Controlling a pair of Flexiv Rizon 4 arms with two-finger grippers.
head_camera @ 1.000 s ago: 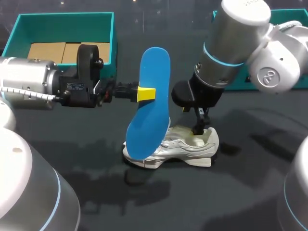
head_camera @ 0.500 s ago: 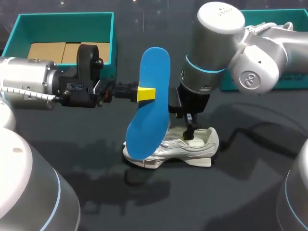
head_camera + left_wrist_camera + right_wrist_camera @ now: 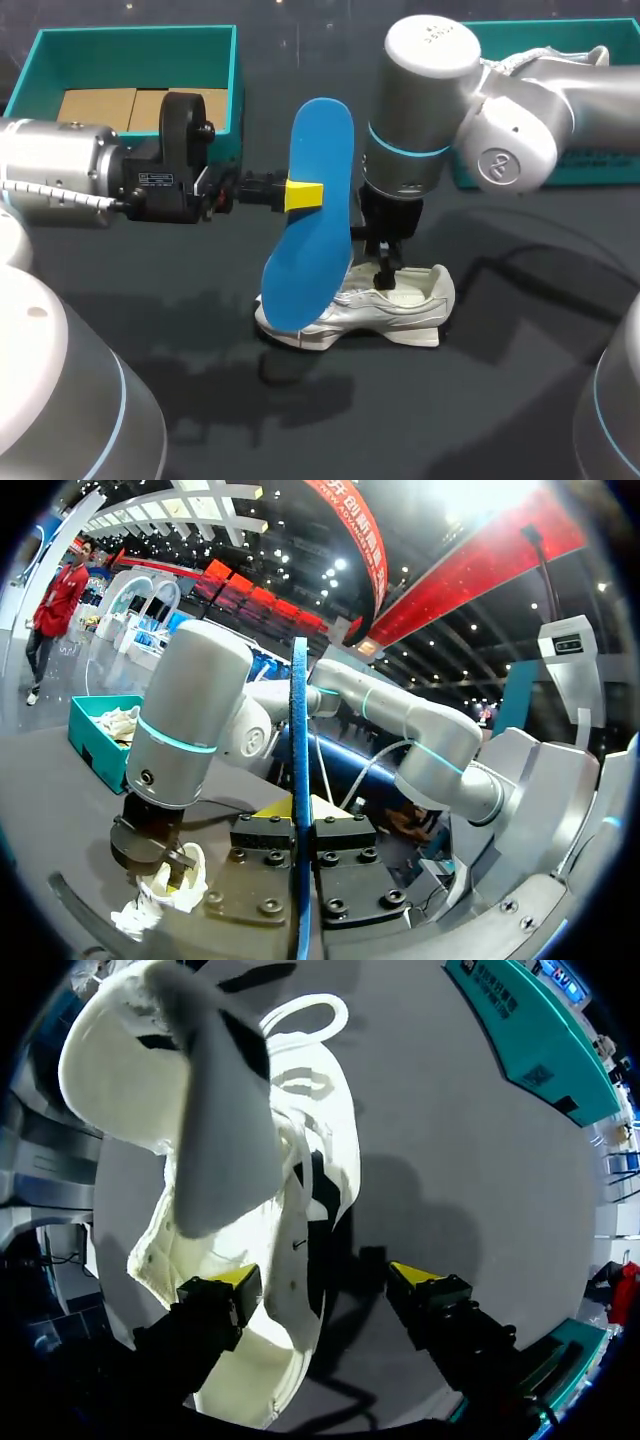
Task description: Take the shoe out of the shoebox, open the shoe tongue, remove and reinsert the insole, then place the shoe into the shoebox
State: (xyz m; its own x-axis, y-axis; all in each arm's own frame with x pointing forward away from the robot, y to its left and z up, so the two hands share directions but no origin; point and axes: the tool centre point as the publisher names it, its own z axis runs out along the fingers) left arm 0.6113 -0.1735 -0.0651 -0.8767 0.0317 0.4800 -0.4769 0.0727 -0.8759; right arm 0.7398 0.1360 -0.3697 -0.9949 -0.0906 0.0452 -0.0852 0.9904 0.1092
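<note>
Head view: the left hand (image 3: 302, 193) grips the blue foam insole (image 3: 320, 140) upright over the white lace-up sneaker (image 3: 405, 305) on the dark desk (image 3: 500, 400); the right hand (image 3: 385, 280) is at the sneaker's collar; the teal cardboard shoebox (image 3: 130, 40) sits far left. Left wrist view: the insole (image 3: 299, 730) is edge-on, clamped. Right wrist view: the right hand's fingers are spread, one inside the sneaker (image 3: 200, 1110), one outside.

Dark grey table (image 3: 480, 400), matte, carrying soft shadows. Brown cardboard blocks (image 3: 100, 105), at least 2 side by side, lie inside the far-left teal box (image 3: 120, 38).
</note>
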